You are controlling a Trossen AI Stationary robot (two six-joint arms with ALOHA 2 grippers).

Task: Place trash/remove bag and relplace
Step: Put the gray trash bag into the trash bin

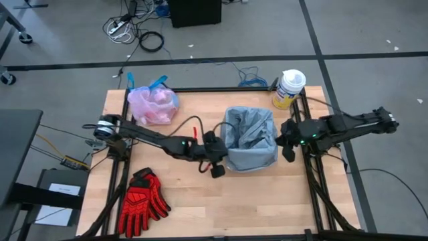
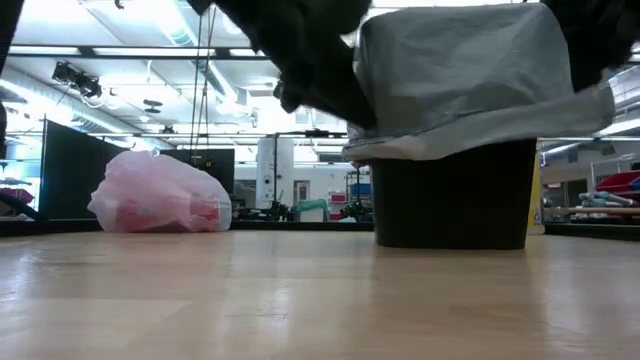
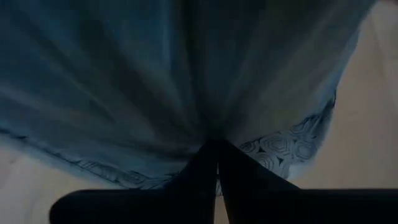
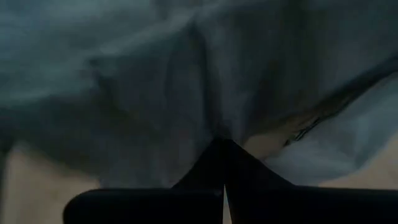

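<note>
A black bin point(image 2: 450, 195) stands mid-table, lined with a grey-blue liner point(image 1: 251, 134) whose rim is turned down over the bin's outside point(image 2: 460, 90). My left gripper point(image 1: 217, 161) is at the bin's left side and my right gripper point(image 1: 289, 148) at its right side, each shut on the liner's overhang. The pink bag point(image 1: 152, 106), tied with blue ties, rests on its bottom at the table's far left. Something red shows through its wall point(image 2: 205, 210). No loose trash is in view. My left gripper pinches the liner's turned-down overhang point(image 3: 214, 134) on the bin's left side between its two shut fingers, coming in slanting downward from the table's left. Folds in the plastic run together at the fingertips. How many layers it has does not show. My right gripper pinches the liner's overhang point(image 4: 217, 127) on the bin's right side between its two shut fingers, slanting downward from the table's right. The hem there flares away from the bin point(image 2: 605, 105). How many layers it has does not show.
A yellow tub with a white lid point(image 1: 289, 88) stands at the far right, close behind my right arm. Red gloves point(image 1: 142, 201) lie at the near left. Bare wood lies between the gloves and the bin and along the near edge.
</note>
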